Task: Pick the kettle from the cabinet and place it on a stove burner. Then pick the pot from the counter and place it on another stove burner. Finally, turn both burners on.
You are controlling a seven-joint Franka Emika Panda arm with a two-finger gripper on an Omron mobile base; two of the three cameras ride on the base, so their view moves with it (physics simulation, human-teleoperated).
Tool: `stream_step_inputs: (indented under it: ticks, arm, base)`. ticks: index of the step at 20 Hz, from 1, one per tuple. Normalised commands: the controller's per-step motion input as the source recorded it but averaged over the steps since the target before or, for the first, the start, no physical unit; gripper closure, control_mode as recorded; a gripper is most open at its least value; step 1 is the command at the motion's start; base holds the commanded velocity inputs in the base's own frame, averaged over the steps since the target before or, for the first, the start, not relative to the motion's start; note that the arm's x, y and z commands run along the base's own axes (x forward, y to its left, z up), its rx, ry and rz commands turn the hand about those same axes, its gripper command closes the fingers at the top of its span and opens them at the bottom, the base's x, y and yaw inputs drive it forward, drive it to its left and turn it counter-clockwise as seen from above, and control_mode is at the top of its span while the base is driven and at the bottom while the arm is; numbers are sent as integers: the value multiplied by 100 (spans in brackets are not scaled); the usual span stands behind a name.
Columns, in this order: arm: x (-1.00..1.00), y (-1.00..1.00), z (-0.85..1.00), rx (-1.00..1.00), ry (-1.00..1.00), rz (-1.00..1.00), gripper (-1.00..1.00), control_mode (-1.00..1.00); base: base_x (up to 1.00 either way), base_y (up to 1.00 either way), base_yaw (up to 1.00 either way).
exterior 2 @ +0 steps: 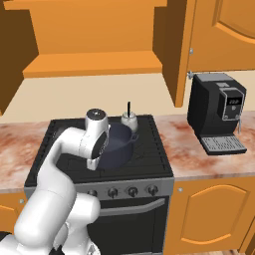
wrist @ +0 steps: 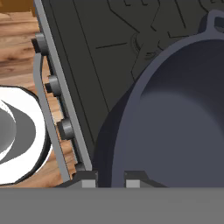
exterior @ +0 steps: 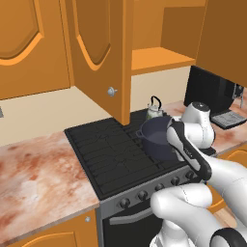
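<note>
Cabinet (exterior: 159,58): hung above the range, its door swung wide — one flat shelf is seen, with nothing of the task on it.
Counter (exterior: 38,178): marbled slab to either side of the cooktop; a coffee machine (exterior 2: 219,112) is stood on its right-hand stretch.
Burners (exterior: 111,149): black grates; the left half lies free, the right half is taken up by the two vessels.
Pot (exterior 2: 117,145): held at the right front part of the cooktop, near its front edge; whether it is resting on the grate or just above it cannot be told. It is judged stiff, smooth-walled and the heavier piece — a rim pinch lets it tip, so it is best kept level and set down slowly.
Kettle (exterior 2: 129,119): stood at the cooktop's back edge, just behind the pot; it is judged light and best taken by its thin arched handle.
Gripper (wrist: 110,181): clenched on the pot's near rim, the wall pinched between the tips.
</note>
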Motion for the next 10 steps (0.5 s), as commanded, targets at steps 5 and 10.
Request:
stream_step_inputs:
  ticks: [5, 10]
  arm:
    - [36, -25, -13, 0, 2, -1, 100, -100]
    - [34, -26, -13, 0, 2, -1, 100, -100]
  base:
    - [0, 0, 0]
    - [0, 0, 0]
